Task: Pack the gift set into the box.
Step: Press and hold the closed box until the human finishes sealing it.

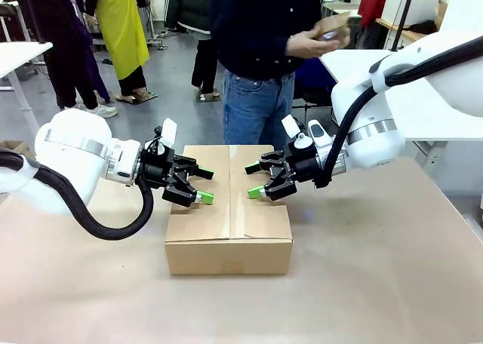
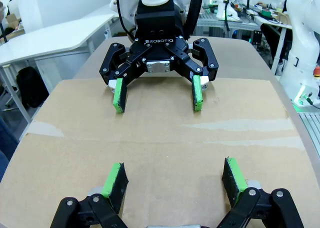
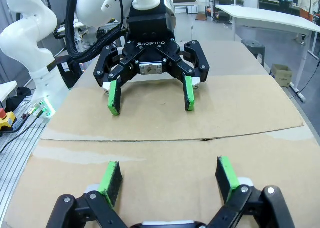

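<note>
Here the left gripper (image 1: 200, 185) hovers spread wide over the left half of the box (image 1: 229, 212), which sits mid-table with its flaps closed. Facing it over the right half, the right gripper (image 1: 259, 179) is likewise spread, holding nothing. Behind the box a person stands with a hand (image 1: 313, 41) raised at chest height, holding a small item too unclear to identify.
</note>
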`<state>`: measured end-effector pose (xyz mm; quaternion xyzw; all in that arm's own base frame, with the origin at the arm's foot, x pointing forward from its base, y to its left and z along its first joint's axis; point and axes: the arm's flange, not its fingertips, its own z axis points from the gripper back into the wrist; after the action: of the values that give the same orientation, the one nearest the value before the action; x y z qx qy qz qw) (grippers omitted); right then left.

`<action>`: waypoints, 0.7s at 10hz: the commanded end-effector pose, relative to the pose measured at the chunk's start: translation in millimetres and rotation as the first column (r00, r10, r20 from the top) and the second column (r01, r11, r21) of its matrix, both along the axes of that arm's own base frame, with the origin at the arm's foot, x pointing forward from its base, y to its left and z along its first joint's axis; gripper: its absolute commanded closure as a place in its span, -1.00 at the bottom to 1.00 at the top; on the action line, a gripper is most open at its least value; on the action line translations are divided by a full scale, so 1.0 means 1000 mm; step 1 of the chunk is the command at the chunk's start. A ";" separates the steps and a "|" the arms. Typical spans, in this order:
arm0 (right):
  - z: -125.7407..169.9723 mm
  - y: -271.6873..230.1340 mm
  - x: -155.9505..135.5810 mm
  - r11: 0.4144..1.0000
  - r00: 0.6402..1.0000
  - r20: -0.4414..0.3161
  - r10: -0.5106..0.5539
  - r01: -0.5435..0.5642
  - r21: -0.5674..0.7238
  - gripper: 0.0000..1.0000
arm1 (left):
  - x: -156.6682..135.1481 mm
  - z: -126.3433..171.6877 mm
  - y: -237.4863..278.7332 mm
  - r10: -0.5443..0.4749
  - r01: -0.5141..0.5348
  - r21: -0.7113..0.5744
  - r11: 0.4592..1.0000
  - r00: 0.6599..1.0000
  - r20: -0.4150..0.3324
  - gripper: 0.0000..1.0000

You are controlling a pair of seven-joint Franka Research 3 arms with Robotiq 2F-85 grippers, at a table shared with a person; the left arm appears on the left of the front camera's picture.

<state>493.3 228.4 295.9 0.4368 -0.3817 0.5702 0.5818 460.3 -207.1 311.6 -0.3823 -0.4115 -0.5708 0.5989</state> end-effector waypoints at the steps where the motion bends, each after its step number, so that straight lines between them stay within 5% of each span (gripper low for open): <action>1: -0.003 0.000 0.000 1.000 1.000 -0.002 -0.003 0.003 -0.006 -1.00 | -0.001 -0.003 0.001 -0.004 0.004 0.003 1.000 1.000 0.009 -1.00; 7: -0.003 0.000 0.000 1.000 1.000 -0.002 -0.003 0.003 -0.006 -1.00 | -0.001 -0.003 0.001 -0.004 0.004 0.003 1.000 1.000 0.009 -1.00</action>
<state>493.3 228.4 295.9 0.4368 -0.3817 0.5702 0.5818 460.3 -207.1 311.6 -0.3823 -0.4115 -0.5708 0.5989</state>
